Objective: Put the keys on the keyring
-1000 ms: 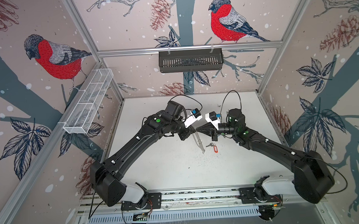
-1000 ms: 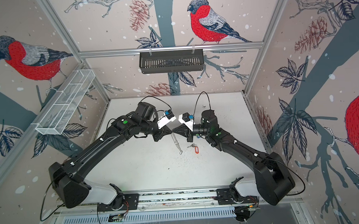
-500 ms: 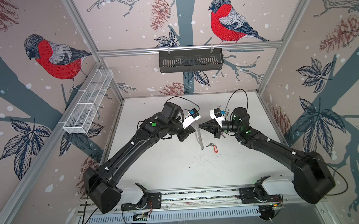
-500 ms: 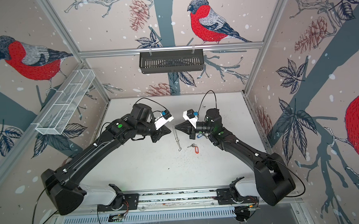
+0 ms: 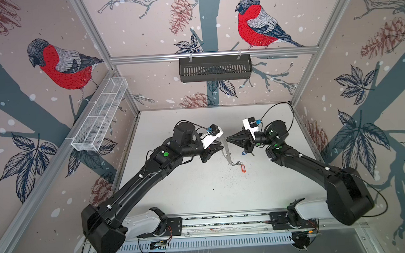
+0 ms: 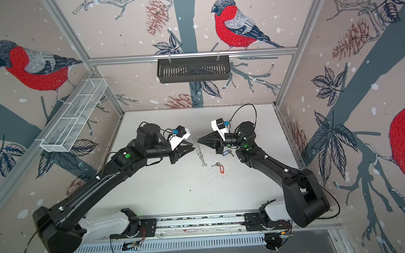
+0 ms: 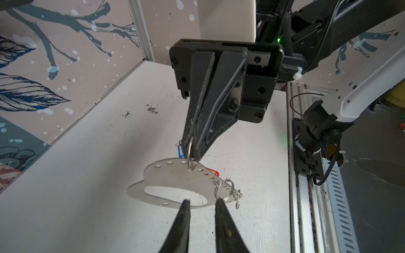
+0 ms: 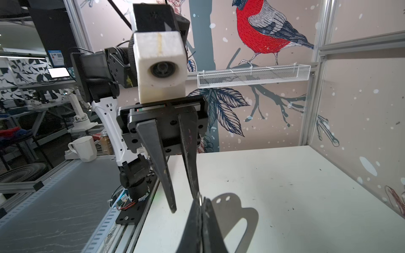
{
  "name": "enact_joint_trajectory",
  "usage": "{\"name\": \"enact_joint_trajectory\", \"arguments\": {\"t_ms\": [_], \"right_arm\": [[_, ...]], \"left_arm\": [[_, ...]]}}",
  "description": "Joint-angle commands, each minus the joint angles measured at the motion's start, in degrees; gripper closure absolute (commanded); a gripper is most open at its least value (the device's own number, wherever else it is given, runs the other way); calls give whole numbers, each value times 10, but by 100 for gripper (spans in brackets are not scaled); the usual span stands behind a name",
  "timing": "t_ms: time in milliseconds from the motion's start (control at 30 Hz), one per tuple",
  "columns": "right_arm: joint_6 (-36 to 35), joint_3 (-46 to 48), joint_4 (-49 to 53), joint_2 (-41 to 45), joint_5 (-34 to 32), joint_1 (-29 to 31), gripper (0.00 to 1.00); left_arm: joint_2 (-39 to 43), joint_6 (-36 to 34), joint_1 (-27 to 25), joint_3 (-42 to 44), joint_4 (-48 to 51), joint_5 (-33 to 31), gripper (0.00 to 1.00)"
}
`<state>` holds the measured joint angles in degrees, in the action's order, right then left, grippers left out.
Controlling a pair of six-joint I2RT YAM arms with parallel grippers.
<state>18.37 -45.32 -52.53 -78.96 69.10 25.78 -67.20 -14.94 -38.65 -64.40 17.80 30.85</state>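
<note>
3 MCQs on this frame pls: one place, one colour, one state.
1. Where is the red-tagged key? A) lying on the table B) held in the air C) out of view
2. Tag colour of the other key? A) green B) blue C) yellow
3. The right gripper is A) wide open B) shut on nothing C) shut on a ring of the keyring plate
Key: 1A, it lies flat in both top views; 2B, its blue tag shows in both top views; 3C, the left wrist view shows it clamped on the ring.

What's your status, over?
Left gripper open at keyring edge. Right gripper shut on its ring, keyring hanging. Red-tag keys and blue-tag keys loose on table. Nothing blocking.
</note>
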Motion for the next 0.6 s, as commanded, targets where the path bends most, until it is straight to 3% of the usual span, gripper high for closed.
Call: {"name": "enact_joint_trajectory", "arguments": {"t_ms": [0, 400, 567], "right_arm": [[61, -1, -95, -7, 14, 5, 100], [82, -16, -120, -25, 14, 32, 100], [83, -16, -119, -26, 13, 38, 100]], "left_arm": [[9, 13, 1, 13, -87, 30, 78], [22, 21, 1, 44, -147, 23, 78], [32, 22, 0, 56, -167, 22, 84]]}}
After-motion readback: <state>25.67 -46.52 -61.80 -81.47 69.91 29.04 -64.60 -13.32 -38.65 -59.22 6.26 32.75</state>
